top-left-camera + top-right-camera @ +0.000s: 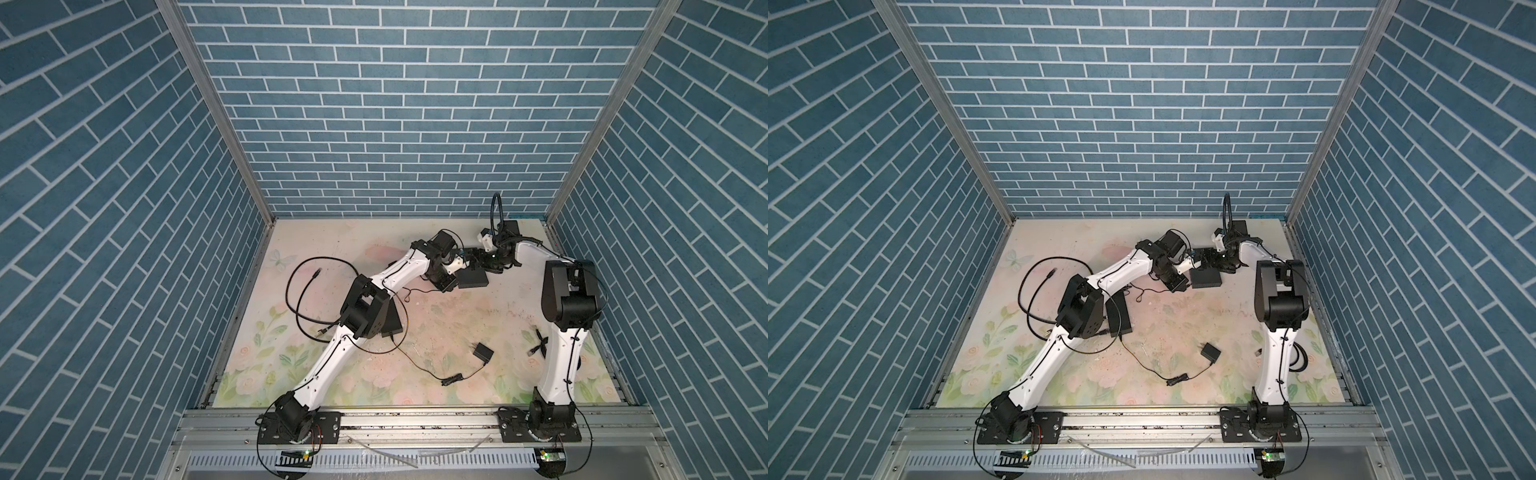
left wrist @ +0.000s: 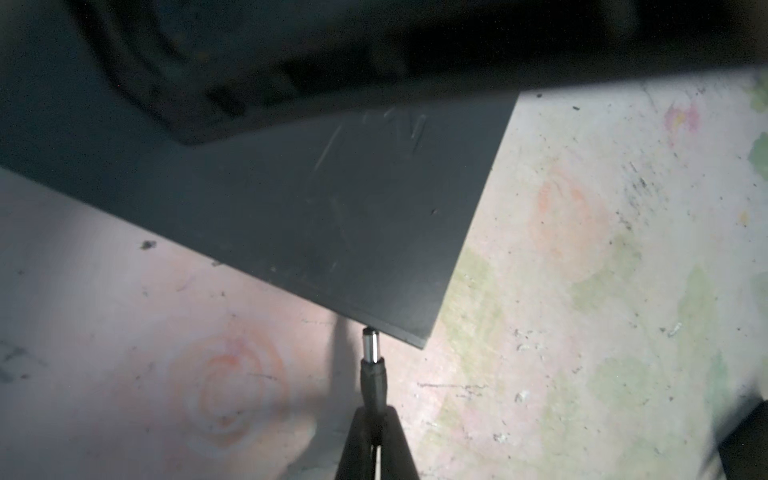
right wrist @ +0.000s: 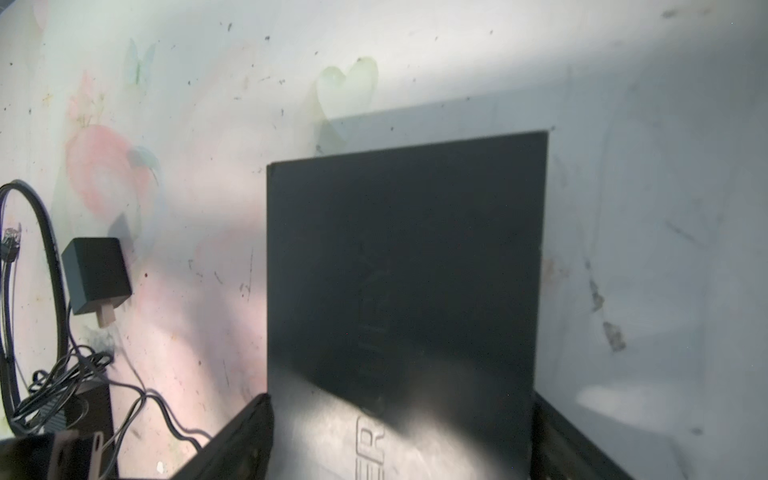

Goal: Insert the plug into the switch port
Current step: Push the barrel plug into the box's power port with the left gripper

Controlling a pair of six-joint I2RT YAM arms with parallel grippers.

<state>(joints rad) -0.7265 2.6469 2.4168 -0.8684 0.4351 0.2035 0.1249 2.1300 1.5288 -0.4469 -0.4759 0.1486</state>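
Your switch (image 3: 407,270) is the biggest piece here. It lies flat between the jaws of the right gripper (image 3: 401,409), which stand wide along 2 opposite sides of it. I cannot tell whether they press on it or only flank it.

The left gripper (image 2: 375,419) is clenched on the black body of the plug (image 2: 373,376). The plug juts straight ahead of its fingertips, and the metal tip (image 2: 371,345) meets the switch's side edge close to a corner. Most of the barrel is bare, so judge the plug as not seated.

There are 2 ways this could go wrong:
1. If the switch is not braced, a push so near its corner would likely swivel or slide it away from the left gripper.
2. If the tip sits off the port, pressing would jam it against the housing and could twist the plug in that narrow grip.

Only the left wrist view shows the tip against the edge, and even there the port itself is hidden under the rim of the switch's top face. The right wrist view shows the jaws and a power adapter (image 3: 97,274) well off to one side of them, but not the plug. In both top views the 2 grippers meet at the switch (image 1: 473,280), and the arms hide the contact.
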